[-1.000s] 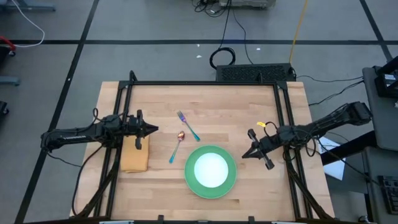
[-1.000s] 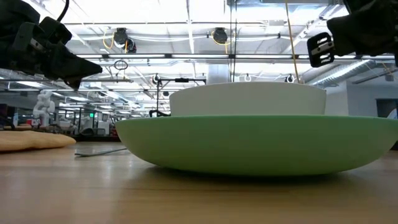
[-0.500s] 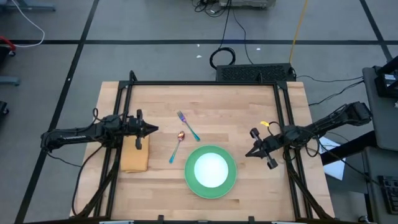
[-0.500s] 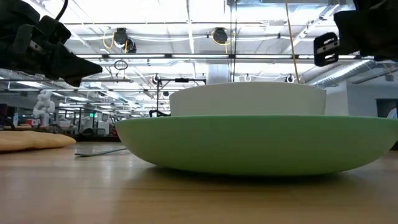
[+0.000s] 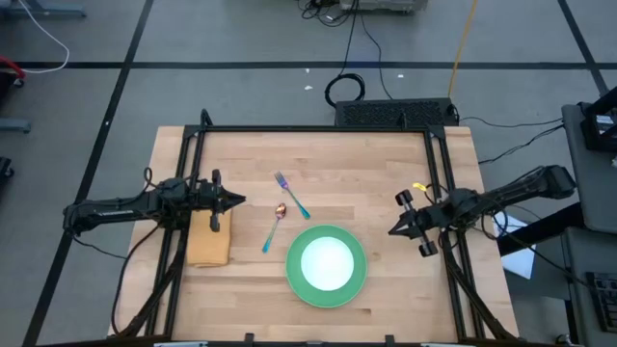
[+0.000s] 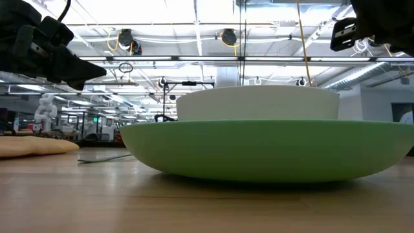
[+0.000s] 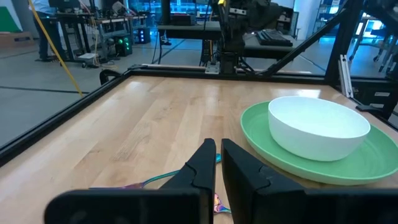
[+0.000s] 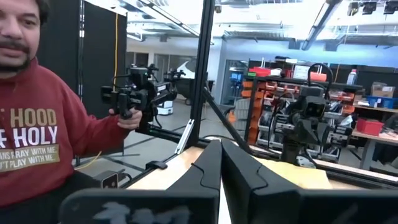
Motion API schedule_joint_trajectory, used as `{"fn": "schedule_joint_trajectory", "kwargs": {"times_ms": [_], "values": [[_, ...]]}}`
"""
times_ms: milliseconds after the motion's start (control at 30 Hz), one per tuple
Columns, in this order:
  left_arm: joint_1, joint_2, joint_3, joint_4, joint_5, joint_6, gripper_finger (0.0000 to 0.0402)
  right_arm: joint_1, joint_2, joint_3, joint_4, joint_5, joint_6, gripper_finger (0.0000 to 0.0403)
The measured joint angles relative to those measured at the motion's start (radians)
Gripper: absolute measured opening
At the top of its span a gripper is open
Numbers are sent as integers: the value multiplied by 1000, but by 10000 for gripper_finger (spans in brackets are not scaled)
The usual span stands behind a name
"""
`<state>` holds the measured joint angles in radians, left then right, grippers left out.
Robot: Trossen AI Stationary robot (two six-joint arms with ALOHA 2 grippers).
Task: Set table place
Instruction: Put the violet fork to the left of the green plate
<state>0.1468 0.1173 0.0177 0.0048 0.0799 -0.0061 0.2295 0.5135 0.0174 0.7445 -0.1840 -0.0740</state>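
From above you see fork and spoon; wrist views show left gripper and right gripper closed, empty

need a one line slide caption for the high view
Green plate holding white bowl near the table's front edge, fork and spoon behind-left, tan cloth under the left gripper.

The scene is evenly and brightly lit from overhead ceiling lights. The bowl is washed out to a white glow in the high view. Soft shadows are cast beneath the plate in the low view, where the background is overexposed.
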Motion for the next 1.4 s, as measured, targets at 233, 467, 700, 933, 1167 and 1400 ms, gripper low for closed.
{"fn": "schedule_joint_trajectory", "kwargs": {"times_ms": [233,467,700,933,1167,1400], "values": [[0,0,0,0,0,-28,31,1,-104,-1,-79,57,-18,0],[0,0,0,0,0,-25,31,2,-151,-1,-291,155,34,0],[0,10,29,-39,46,-25,31,1,-152,-2,-396,162,96,0],[23,159,213,-137,27,-22,30,1,-151,-2,-394,162,105,0],[102,427,432,-141,49,-44,30,1,-151,-2,-373,162,89,0],[290,695,530,-78,272,6,30,1,-151,-2,-360,162,90,0]]}}
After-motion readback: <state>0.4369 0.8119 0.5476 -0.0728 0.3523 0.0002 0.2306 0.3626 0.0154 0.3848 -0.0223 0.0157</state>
